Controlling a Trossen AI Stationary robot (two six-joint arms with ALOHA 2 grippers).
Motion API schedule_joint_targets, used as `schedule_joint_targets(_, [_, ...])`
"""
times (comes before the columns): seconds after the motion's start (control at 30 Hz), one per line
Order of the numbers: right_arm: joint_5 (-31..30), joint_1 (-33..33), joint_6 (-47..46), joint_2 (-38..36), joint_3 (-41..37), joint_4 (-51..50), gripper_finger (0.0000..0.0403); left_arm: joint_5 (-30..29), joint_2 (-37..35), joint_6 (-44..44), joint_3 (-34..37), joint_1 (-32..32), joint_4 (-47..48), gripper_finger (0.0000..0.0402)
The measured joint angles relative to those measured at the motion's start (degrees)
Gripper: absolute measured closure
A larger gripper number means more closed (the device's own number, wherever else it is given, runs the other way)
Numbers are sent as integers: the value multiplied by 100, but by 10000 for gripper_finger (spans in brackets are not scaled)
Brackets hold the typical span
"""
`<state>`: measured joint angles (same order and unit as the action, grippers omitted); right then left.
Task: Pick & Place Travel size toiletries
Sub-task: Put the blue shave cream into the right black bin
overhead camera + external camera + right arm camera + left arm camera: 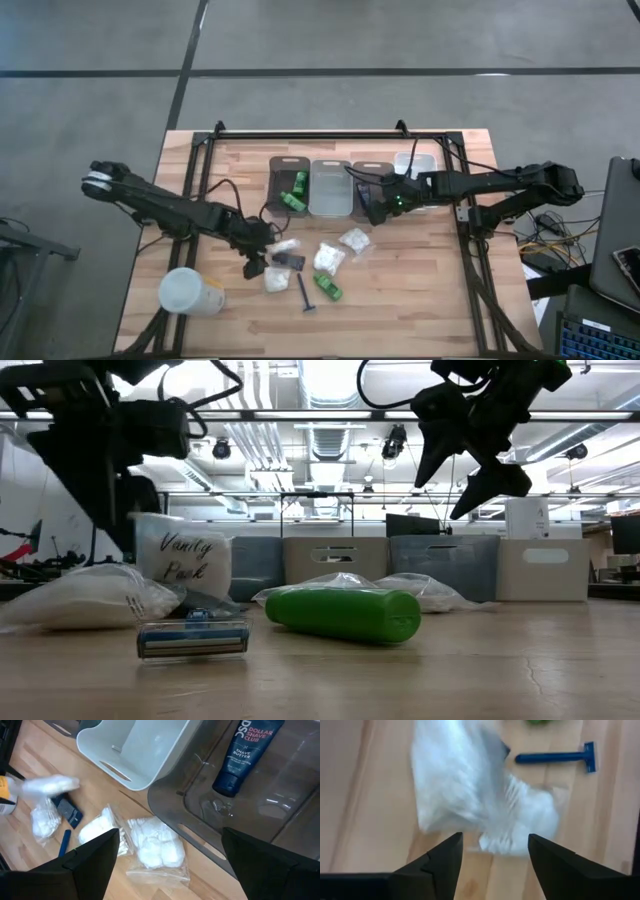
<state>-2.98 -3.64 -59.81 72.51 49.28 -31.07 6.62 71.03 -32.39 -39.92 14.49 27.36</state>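
Note:
My left gripper (254, 266) (495, 840) is open and low over the table. Its fingers stand just short of a white crinkly packet (470, 795) (276, 279), apart from it. Near it on the wood lie more white packets (329, 258) (355, 240), a small black tube (290, 261), a dark T-shaped razor (305, 295) (560, 757) and a green bottle (328, 289) (345, 614). My right gripper (372, 207) (171, 834) (445, 485) is open and raised over the row of bins, holding nothing. Two green bottles (293, 192) lie in the leftmost bin; a dark blue tube (245, 750) lies in the third, dark grey bin.
Four bins (330, 187) stand in a row at the table's far side, the white one (135, 745) at the right end. A large white cylinder (190, 292) (185, 560) lies near the table's left near corner. Bare wood shows at the table's right near side.

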Motion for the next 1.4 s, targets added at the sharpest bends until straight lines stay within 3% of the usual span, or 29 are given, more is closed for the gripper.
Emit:
schedule_joint_targets(0.23, [0,0,-4,0,0,-4,50,-293,530,929,-6,20,-868,184])
schedule_joint_targets(0.43, [0,0,-15,0,-1,-32,67,-412,835,1203,-178,18,-1067,205])
schedule_joint_targets(0.67, [-17,-2,26,0,-6,-35,85,-567,1313,2182,-229,-235,-1929,230])
schedule_joint_targets(0.77, [-17,-1,28,0,-21,-48,88,-433,1395,2062,-393,-314,-1586,234])
schedule_joint_targets(1.0, [-17,-2,47,0,-43,-89,74,-667,680,2028,-663,-215,-140,235])
schedule_joint_targets(1.4, [-66,0,26,0,-112,-175,50,-694,757,2097,-190,-189,-29,197])
